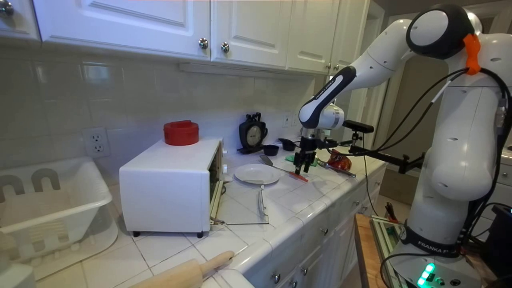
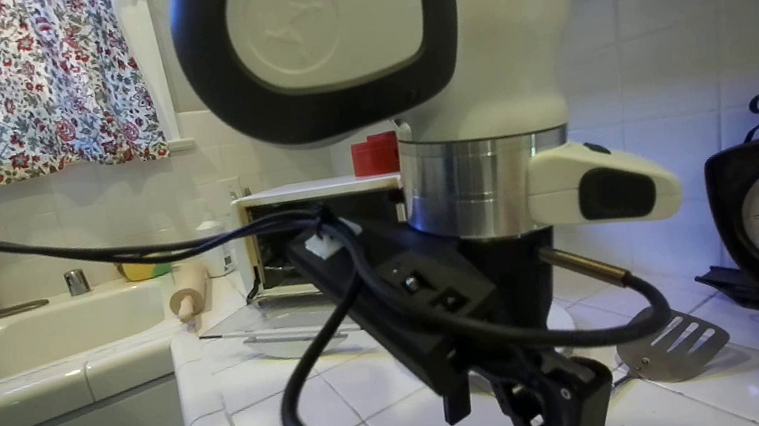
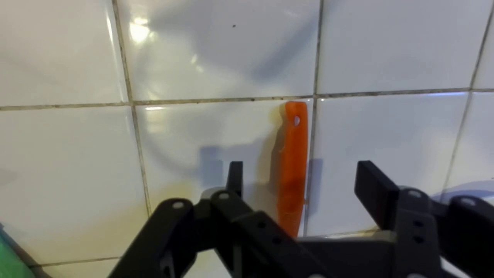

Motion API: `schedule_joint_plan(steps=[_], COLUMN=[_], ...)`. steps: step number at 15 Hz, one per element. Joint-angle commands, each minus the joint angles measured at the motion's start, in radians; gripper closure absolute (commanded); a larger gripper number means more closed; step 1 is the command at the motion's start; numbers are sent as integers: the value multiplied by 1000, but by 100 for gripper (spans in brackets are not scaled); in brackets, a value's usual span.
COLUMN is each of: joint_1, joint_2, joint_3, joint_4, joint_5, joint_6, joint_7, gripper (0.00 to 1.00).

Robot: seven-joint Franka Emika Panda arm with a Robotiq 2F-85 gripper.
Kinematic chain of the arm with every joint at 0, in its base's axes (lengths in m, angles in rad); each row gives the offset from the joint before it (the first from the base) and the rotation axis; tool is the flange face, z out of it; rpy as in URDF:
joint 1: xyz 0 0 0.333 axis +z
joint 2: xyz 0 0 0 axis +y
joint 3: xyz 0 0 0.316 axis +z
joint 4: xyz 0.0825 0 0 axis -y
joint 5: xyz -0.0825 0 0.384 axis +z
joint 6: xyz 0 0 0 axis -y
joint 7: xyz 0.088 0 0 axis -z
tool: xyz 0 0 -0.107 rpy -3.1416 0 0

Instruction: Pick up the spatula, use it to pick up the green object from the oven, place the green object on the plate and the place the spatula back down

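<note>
The spatula lies on the tiled counter, its slotted dark blade pointing toward the plate; the blade also shows in an exterior view. Its orange-red handle is in the wrist view. My gripper is open above the handle, one finger on each side, apart from it; it also shows in an exterior view. The white oven has its glass door folded down in both exterior views. The pale round plate sits between oven and spatula. The oven's inside is dark; I cannot make out the green object there.
A flat green item lies behind the gripper; a green corner shows at the wrist view's lower left. A red packet is beside. A black clock, dark cups, dish rack and rolling pin stand around.
</note>
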Motion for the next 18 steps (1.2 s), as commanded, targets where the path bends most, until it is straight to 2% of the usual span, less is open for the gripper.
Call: schedule_joint_plan(steps=[1, 2, 4, 6, 9, 12, 13, 15, 16, 18], joint_1=[-22, -23, -27, -31, -37, -41, -42, -44, -45, -47], joint_2=[40, 44, 50, 56, 61, 68, 71, 75, 76, 79], joint_3=[20, 22, 27, 31, 38, 43, 44, 47, 48, 51], joint_4=[20, 21, 23, 25, 30, 36, 37, 41, 42, 42], joint_5=[48, 51, 64, 73, 81, 80, 80, 79, 78, 78], joint_6=[21, 24, 28, 35, 37, 38, 39, 38, 39, 39], joint_7=[-85, -96, -122, -139, -163, -174, -176, -180, -181, -184], gripper=[30, 36, 33, 39, 73, 91, 90, 77, 64, 62])
